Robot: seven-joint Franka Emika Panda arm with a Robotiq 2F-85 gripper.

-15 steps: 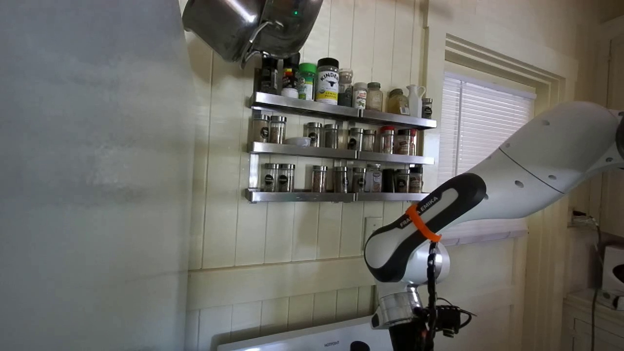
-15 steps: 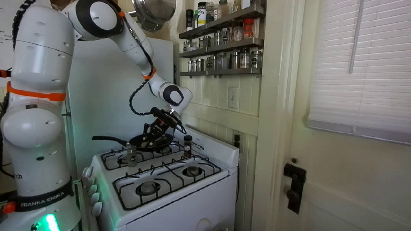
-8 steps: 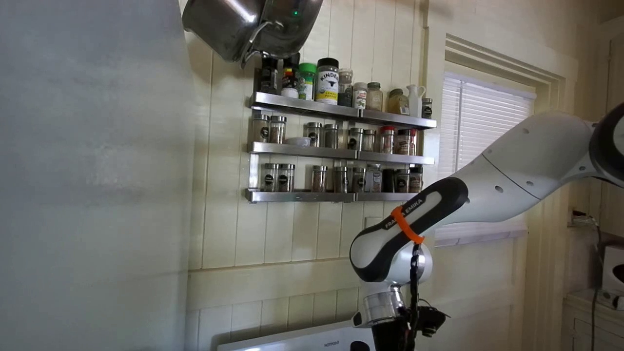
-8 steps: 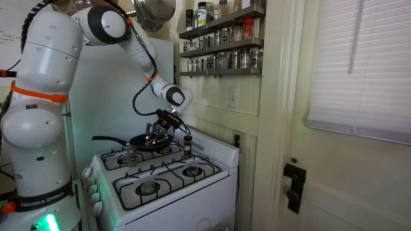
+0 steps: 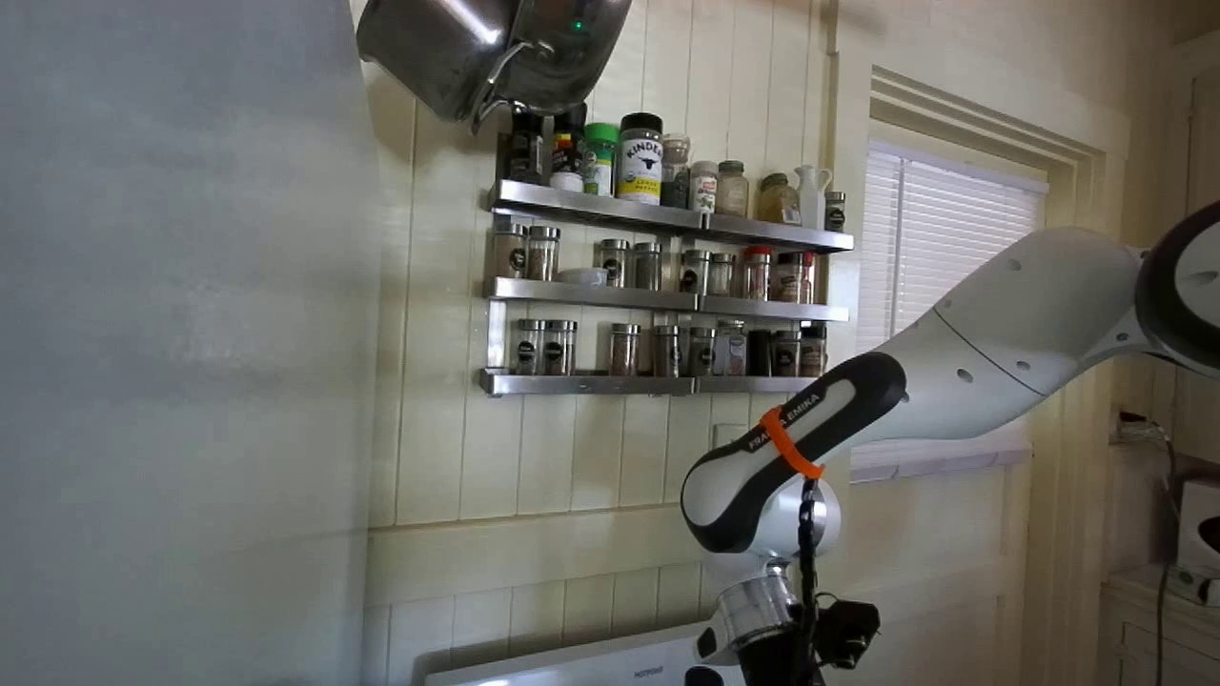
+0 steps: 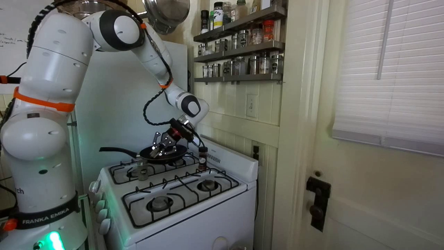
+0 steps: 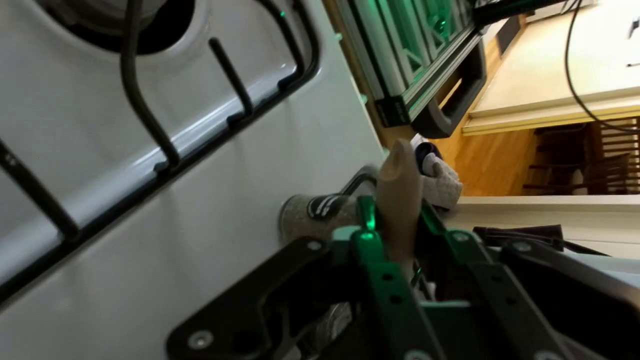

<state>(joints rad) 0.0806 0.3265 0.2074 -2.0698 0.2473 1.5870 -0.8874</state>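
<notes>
My gripper (image 6: 162, 145) is low over the black frying pan (image 6: 161, 160) on the stove in an exterior view. In the wrist view the gripper (image 7: 399, 212) is shut on a pale wooden utensil (image 7: 400, 185), which sticks out between the fingers. In an exterior view the utensil (image 6: 155, 152) shows only as a small tan part at the pan; I cannot tell whether it touches it. A glass spice jar with a dark label (image 7: 316, 214) is beside the left finger in the wrist view; the jar (image 6: 142, 169) stands on the stove near the pan.
The white stove (image 6: 194, 222) has black grates (image 6: 180, 194). A dark-capped jar (image 6: 203, 158) stands near its back panel (image 6: 225, 158). The pan's handle (image 6: 116, 149) points left. Wall shelves (image 5: 667, 305) hold several spice jars. Metal pots (image 5: 477, 57) hang above. A fridge-like panel (image 6: 128, 104) stands behind.
The arm has shifted left in an exterior view, with its upper links moving right and lower in the exterior view facing the stove. The gripper has turned and tilted over the pan.
</notes>
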